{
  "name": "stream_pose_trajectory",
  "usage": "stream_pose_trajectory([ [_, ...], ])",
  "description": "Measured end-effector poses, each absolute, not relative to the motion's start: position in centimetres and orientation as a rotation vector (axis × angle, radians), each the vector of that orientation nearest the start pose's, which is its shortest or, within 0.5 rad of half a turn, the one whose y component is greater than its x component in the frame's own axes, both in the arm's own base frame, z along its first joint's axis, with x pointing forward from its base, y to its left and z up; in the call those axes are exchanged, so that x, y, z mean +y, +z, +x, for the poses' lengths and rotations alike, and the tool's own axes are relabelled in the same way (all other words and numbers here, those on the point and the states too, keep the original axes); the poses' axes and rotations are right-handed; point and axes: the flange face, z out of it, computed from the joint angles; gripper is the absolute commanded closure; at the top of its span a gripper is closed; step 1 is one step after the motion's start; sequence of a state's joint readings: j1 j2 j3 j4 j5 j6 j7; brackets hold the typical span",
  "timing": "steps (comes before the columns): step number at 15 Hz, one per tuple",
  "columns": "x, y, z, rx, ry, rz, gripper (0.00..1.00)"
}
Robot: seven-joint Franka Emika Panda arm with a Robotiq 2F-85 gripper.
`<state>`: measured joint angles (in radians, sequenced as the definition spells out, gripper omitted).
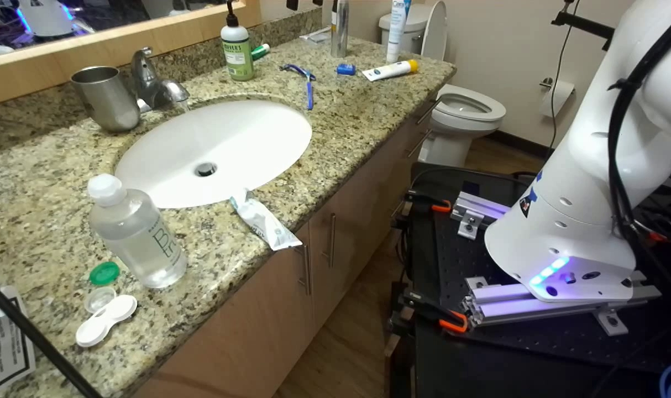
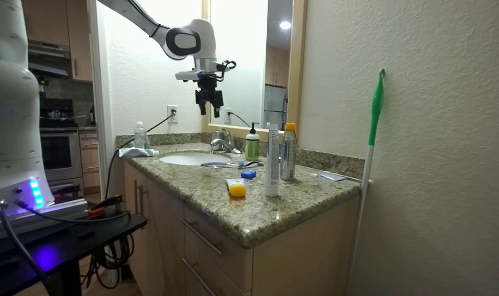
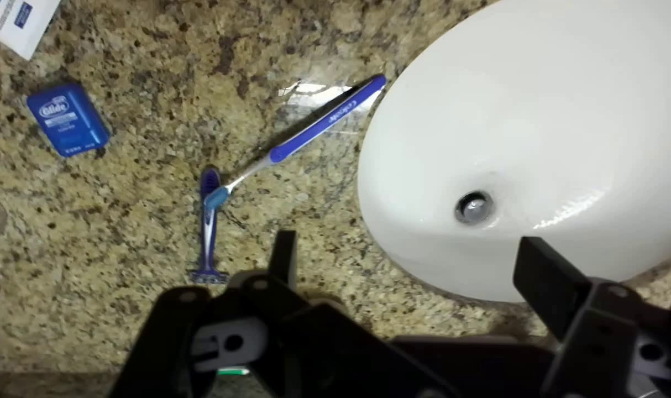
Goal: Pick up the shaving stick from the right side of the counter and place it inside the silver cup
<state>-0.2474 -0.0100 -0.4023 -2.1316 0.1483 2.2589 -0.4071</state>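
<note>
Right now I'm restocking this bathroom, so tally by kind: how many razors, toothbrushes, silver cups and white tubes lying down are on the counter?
Razor: 1
Toothbrush: 1
Silver cup: 1
White tubes lying down: 2
Total: 5

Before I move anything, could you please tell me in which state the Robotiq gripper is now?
Robotiq gripper: open, holding nothing.

In the wrist view, the blue box [image 3: 68,120] read "Glide" & the toothbrush [image 3: 302,138] "Colgate." In an exterior view, the pump btl. [image 1: 237,52] said "Meyer's," the upright tube [image 1: 397,30] "Cera" w/ rest unclear; the clear btl. [image 1: 139,237] had a lg. "B."
</note>
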Motion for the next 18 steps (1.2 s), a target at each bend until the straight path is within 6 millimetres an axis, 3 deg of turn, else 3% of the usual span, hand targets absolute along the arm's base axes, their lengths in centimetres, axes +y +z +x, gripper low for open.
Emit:
stream_pose_trajectory([
  [3, -37.1, 39.8, 44.0, 0.71, -0.277, -2.909, 0.0],
  [9, -38.3, 38.1, 45.4, 0.827, -0.257, -2.904, 0.0],
  [15, -43.2, 32.0, 47.5, 1.034, -0.254, -2.946, 0.0],
  [18, -43.3, 31.1, 48.0, 1.034, -0.24, -2.948, 0.0],
])
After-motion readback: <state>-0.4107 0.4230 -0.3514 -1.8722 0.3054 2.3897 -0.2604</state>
